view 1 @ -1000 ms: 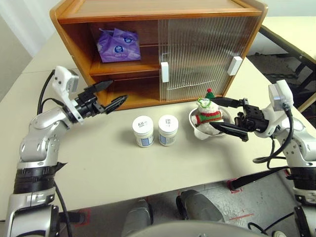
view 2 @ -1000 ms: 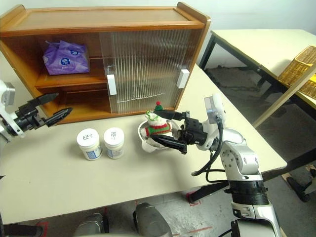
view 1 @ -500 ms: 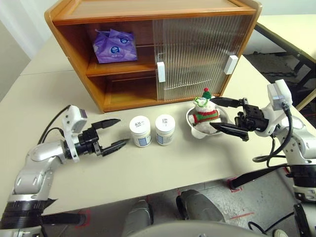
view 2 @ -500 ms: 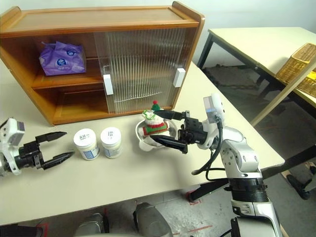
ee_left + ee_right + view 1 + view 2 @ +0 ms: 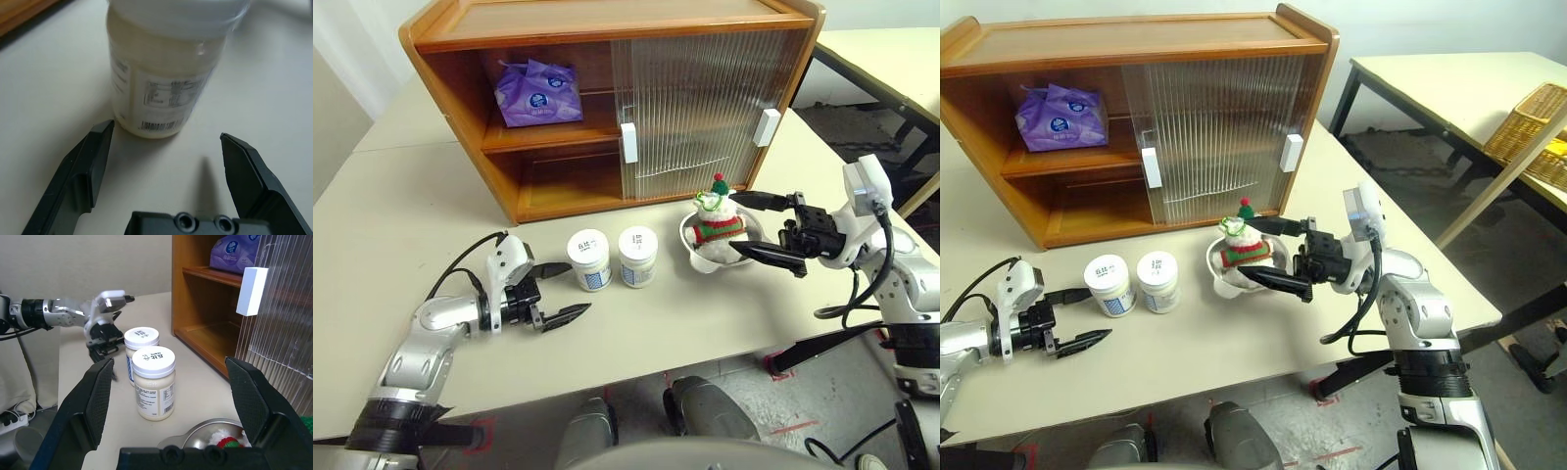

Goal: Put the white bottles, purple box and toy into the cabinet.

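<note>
The left hand (image 5: 553, 291) is lying low over the surface (image 5: 636, 333), released, its 2 fingers spread and aimed at the nearer of the 2 white bottles (image 5: 589, 259), which is standing just beyond the fingertips and not yet between them. The step in hand looks like the reach for this bottle; the next move would call for sliding forward until the fingers are flanking the bottle, then closing on it.

The second bottle (image 5: 638, 257) is standing just beside the first. Further right, the right hand (image 5: 766, 229) is hanging released, its fingers above the toy (image 5: 721, 217), which is sitting in a metal bowl (image 5: 697, 257). Behind, the cabinet (image 5: 607, 29) is standing with its left half open, and the purple box (image 5: 536, 93) is already lying on the upper shelf.

The left wrist view is showing the bottle's barcode and the gap before the fingertips; the right wrist view is showing both lids and the left hand behind the bottles.
</note>
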You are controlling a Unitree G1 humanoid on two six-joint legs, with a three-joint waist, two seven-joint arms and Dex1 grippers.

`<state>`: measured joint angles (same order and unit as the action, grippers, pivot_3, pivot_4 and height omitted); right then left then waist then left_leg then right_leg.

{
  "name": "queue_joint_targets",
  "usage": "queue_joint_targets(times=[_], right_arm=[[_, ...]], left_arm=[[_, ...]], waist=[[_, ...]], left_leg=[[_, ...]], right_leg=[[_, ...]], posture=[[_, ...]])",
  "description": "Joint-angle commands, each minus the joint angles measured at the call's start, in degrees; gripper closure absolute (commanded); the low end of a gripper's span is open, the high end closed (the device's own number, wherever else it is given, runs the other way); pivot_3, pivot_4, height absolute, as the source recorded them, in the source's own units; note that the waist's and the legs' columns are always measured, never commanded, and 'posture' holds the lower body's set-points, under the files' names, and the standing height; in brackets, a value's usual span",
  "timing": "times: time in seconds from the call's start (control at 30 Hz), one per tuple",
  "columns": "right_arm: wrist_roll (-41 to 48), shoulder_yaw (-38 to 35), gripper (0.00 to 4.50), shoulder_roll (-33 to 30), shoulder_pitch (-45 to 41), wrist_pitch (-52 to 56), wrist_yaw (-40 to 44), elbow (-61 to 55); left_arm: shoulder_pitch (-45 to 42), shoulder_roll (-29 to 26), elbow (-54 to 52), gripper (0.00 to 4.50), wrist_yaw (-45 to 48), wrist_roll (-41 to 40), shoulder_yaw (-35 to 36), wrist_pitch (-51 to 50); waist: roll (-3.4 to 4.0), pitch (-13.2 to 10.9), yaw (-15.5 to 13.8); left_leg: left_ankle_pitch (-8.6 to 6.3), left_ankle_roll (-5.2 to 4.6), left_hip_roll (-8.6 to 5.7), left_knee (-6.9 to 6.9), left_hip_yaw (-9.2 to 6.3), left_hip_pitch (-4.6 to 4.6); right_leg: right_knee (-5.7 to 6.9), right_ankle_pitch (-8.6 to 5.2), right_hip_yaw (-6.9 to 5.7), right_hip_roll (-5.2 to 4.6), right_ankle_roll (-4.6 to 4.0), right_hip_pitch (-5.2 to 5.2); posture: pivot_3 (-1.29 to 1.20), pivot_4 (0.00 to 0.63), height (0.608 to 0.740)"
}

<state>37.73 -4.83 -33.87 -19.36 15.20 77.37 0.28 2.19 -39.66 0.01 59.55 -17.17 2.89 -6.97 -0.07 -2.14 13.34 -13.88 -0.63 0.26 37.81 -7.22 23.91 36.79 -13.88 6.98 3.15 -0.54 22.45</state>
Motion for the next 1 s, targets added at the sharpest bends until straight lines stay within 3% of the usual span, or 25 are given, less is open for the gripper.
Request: queue_joint_targets(times=[0.03, 0.5, 0.6, 0.67, 1.0], right_arm=[[-0.59, 0.75, 0.0, -0.6, -0.16, 0.66, 0.36, -0.47], [-0.36, 0.19, 0.0, -0.75, -0.16, 1.58, -0.91, -1.01], [-0.51, 0.08, 0.0, -0.88, -0.2, 1.47, -1.03, -0.98], [-0.57, 0.07, 0.0, -0.9, -0.23, 1.36, -1.15, -0.99], [-0.57, 0.41, 0.0, -0.92, -0.92, 1.65, -1.19, -0.72]], left_arm=[[-1.81, 1.53, 0.18, 0.03, -2.24, 0.52, -1.23, -2.18], [-3.51, 7.87, 2.18, 0.03, -4.19, 0.36, -4.55, -3.09], [-3.89, 8.28, 2.81, 0.63, -5.37, 0.27, -4.87, -4.99], [-3.78, 8.13, 2.75, 1.3, -5.25, -0.26, -5.04, -6.5], [-3.53, 8.18, 3.11, 1.35, -5.52, -1.27, -3.46, -5.1]], waist=[[0.01, -0.01, -0.09], [0.02, -0.02, -0.21], [0.02, -0.02, -0.44], [0.04, -0.01, -0.5], [0.05, 0.0, -0.54]], left_leg=[[0.0, 0.0, 0.0, 0.0, 0.0, 0.0], [0.03, 0.02, -0.01, 0.0, 0.02, -0.02], [0.05, 0.02, -0.02, 0.02, 0.02, -0.02], [0.06, 0.01, -0.02, 0.03, 0.02, -0.02], [0.07, 0.02, -0.04, 0.02, 0.02, -0.08]], right_leg=[[0.0, 0.0, 0.0, 0.0, 0.0, 0.0], [-0.02, -0.03, 0.02, 0.03, 0.09, -0.07], [-0.02, -0.06, 0.03, 0.02, 0.15, -0.11], [-0.02, -0.07, 0.03, 0.02, 0.17, -0.15], [-0.03, -0.09, 0.04, 0.03, 0.2, -0.2]], posture=[[-0.27, 0.062, 0.74], [-0.28, 0.059, 0.74], [-0.28, 0.057, 0.74], [-0.28, 0.056, 0.74], [-0.27, 0.059, 0.74]])
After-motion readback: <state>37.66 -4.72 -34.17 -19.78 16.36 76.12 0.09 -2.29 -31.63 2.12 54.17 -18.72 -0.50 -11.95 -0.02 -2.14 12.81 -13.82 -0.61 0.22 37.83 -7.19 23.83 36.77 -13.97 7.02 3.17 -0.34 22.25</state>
